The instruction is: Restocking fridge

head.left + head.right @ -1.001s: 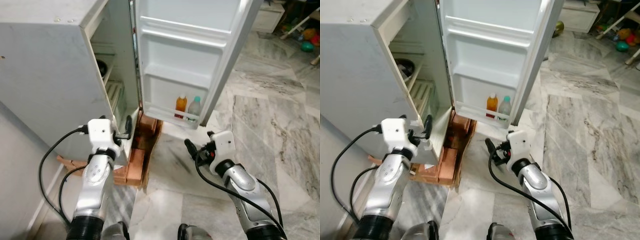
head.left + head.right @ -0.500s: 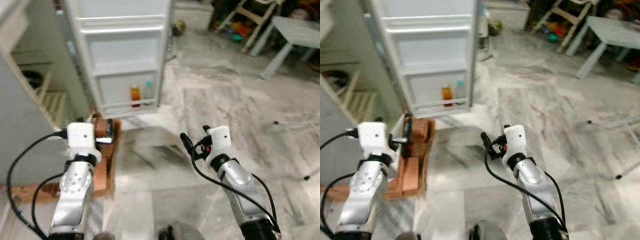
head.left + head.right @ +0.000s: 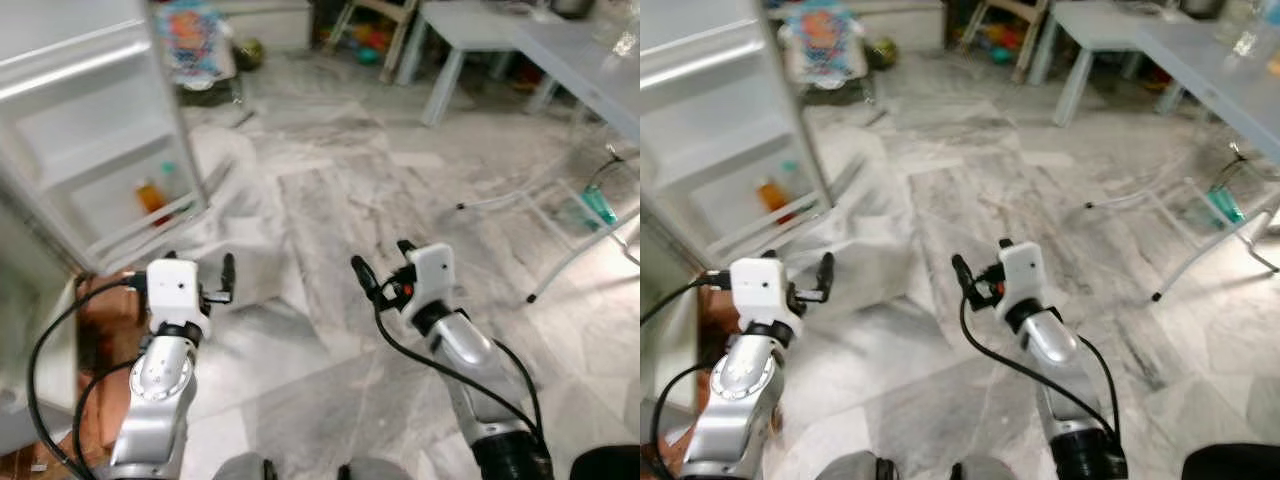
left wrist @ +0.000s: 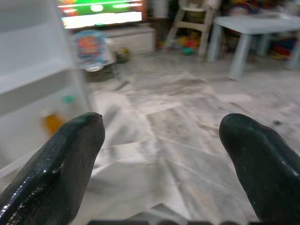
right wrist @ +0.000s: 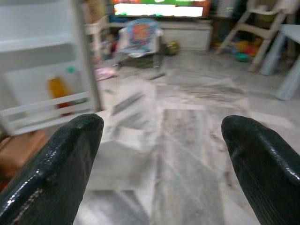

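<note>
The open fridge door (image 3: 90, 150) stands at the left, blurred. Its lowest shelf holds an orange bottle (image 3: 152, 197) and a clear bottle with a teal cap (image 3: 172, 180). My left gripper (image 3: 225, 280) is held low in front of me, right of the door, open and holding nothing. My right gripper (image 3: 380, 262) hovers over the marble floor (image 3: 330, 190), also open and holding nothing. In the left wrist view both black fingers (image 4: 51, 168) are spread wide. The right wrist view shows spread fingers (image 5: 262, 159) with the orange bottle (image 5: 57, 89) far off.
A brown wooden base (image 3: 100, 320) lies under the fridge at the lower left. A grey table (image 3: 520, 40) stands at the back right, with toys (image 3: 365, 45) behind it. A colourful baby seat (image 3: 195, 50) sits beyond the door. Thin metal legs (image 3: 560, 210) cross the right side.
The camera has swung to the right, so the fridge has slid to the picture's left edge and the room has come into view. Both arms keep their pose, grippers still open.
</note>
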`<state>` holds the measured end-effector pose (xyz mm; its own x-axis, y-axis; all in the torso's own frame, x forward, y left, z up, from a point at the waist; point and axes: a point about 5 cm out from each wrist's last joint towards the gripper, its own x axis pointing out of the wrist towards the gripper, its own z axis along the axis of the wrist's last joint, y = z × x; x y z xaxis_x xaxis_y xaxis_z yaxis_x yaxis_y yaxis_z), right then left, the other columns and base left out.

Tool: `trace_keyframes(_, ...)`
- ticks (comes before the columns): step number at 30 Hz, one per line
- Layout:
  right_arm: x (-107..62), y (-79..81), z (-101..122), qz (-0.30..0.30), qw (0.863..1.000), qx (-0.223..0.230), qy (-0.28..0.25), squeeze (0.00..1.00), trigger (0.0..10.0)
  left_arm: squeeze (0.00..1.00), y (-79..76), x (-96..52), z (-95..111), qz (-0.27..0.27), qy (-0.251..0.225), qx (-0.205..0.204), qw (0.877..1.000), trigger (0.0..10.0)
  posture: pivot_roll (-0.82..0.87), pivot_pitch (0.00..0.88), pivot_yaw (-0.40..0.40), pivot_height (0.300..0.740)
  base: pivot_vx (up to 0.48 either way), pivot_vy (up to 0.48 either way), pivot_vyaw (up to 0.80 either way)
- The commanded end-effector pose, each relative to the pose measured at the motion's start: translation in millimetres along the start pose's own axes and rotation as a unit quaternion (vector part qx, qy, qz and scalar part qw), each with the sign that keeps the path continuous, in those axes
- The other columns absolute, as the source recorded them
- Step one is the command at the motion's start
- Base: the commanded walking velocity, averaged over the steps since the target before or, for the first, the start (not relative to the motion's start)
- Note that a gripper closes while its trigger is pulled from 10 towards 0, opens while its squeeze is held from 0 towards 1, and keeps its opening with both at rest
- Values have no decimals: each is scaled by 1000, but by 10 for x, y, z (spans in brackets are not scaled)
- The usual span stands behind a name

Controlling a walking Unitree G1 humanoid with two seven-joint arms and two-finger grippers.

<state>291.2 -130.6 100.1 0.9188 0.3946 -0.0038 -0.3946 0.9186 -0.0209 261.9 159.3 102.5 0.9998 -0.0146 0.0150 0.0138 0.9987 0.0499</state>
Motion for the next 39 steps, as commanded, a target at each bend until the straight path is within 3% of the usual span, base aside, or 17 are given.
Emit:
trace_keyframes(1, -11, -29, 8, -7, 1000, -7, -3, 0, 10000, 0, -11, -14, -49, -1, 12, 3, 1000, 10000, -15, 101, 0, 740, 446, 0, 0)
trace_keyframes(14, -37, 17, 14, -4, 1000, -9, -18, 0, 10000, 0, -66, -30, -132, 0, 23, -4, 1000, 10000, -30, 78, 1, 740, 463, 0, 68)
trace_keyframes(19, -41, 3, 19, -15, 1000, -10, -24, 0, 10000, 0, 87, -96, -219, 47, 32, 20, 998, 10000, -30, 63, 0, 740, 472, 0, 656)
trace_keyframes(23, -31, -40, 50, -28, 999, -9, -33, 0, 10000, 0, 234, -120, -265, 100, 43, 1, 994, 10000, -28, 57, -1, 740, 472, 0, 713)
trace_keyframes(27, 17, -130, 110, -66, 997, 3, -44, 0, 10000, 0, 272, -98, -239, 114, 35, 9, 993, 10000, -25, 53, -3, 740, 472, 0, 166)
trace_keyframes(32, 29, -351, 155, -149, 988, -15, -35, 0, 10000, 0, 270, -78, -159, 121, 18, 15, 992, 10000, -20, 62, -5, 740, 471, 0, 0)
trace_keyframes(34, 37, -409, 133, -177, 984, 4, -26, 0, 10000, 0, 235, -87, -135, 107, 13, 14, 994, 10000, -18, 68, -6, 740, 463, 0, 0)
trace_keyframes(39, 38, -405, 146, -181, 983, 2, -30, 0, 10000, 0, 160, -104, -89, 73, 2, 36, 997, 10000, -20, 84, -5, 740, 406, -123, 0)
